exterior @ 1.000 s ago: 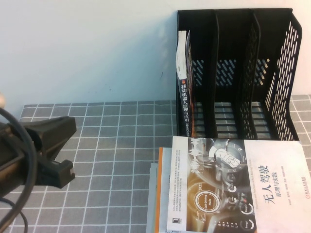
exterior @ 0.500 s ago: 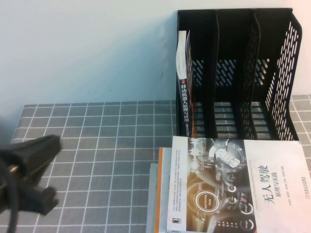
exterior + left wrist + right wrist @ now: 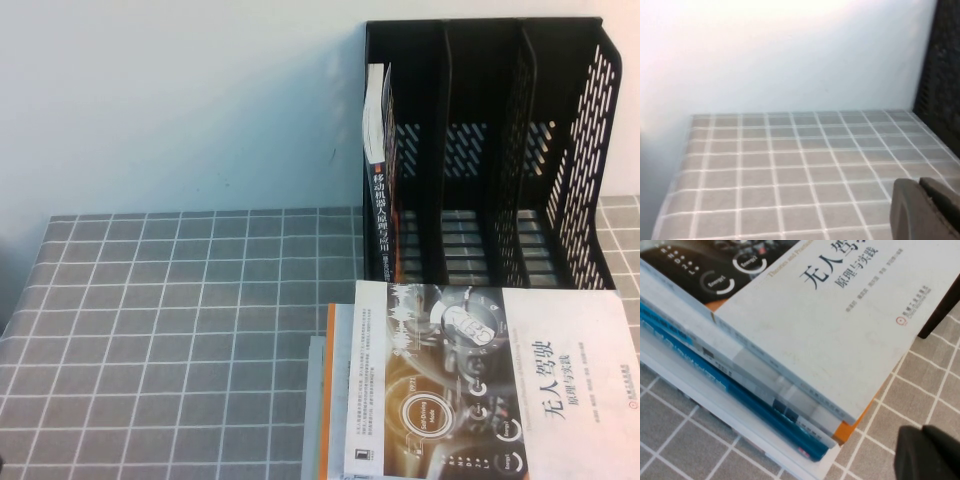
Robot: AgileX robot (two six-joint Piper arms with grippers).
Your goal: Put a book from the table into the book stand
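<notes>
The book [image 3: 381, 215], dark-spined with white text, stands upright in the leftmost compartment of the black book stand [image 3: 480, 150] at the back right of the table [image 3: 180, 330]. Neither arm shows in the high view. In the left wrist view my left gripper [image 3: 920, 184] hangs shut and empty over bare grid cloth, with the stand's edge [image 3: 942, 75] off to one side. My right gripper [image 3: 922, 430] is shut and empty above the cloth, just beside the corner of a book stack [image 3: 805, 325].
A stack of several books, topped by a white-and-grey book [image 3: 490, 380] with dial graphics, lies in front of the stand at the front right. A pale wall stands behind the table. The stand's middle and right compartments hold nothing.
My left arm has drawn back to the left and out of the high view. The book in the stand and the stack have not moved.
</notes>
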